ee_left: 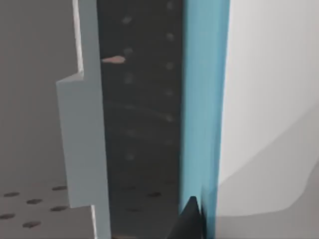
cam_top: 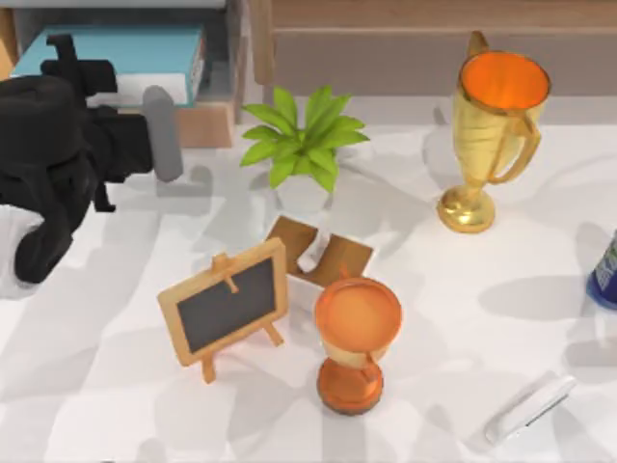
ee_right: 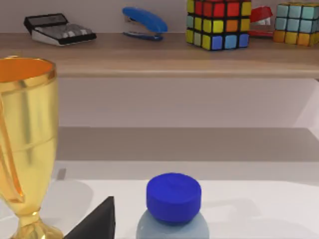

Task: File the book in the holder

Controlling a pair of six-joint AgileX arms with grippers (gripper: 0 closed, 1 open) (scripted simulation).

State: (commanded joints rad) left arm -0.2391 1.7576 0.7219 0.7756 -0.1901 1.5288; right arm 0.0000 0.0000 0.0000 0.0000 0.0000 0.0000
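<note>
The book [cam_top: 116,50], teal-covered with white page edges, lies at the table's far left inside the grey holder [cam_top: 234,48]. My left gripper [cam_top: 69,60] reaches into the holder and is shut on the book. In the left wrist view one dark fingertip [ee_left: 189,219] presses the teal cover of the book [ee_left: 204,99], white pages run beside it, and a grey wall of the holder [ee_left: 84,124] stands close by. A dark part of my right gripper [ee_right: 97,221] hangs at the table's right side beside a blue-capped bottle [ee_right: 173,199].
A green plant [cam_top: 304,145] stands just right of the holder. A small chalkboard [cam_top: 227,309], a bronze cup [cam_top: 357,338] and a gold trophy [cam_top: 492,135] fill the middle and right. A slim white object [cam_top: 530,405] lies front right. The brown shelf [ee_right: 159,55] carries small items.
</note>
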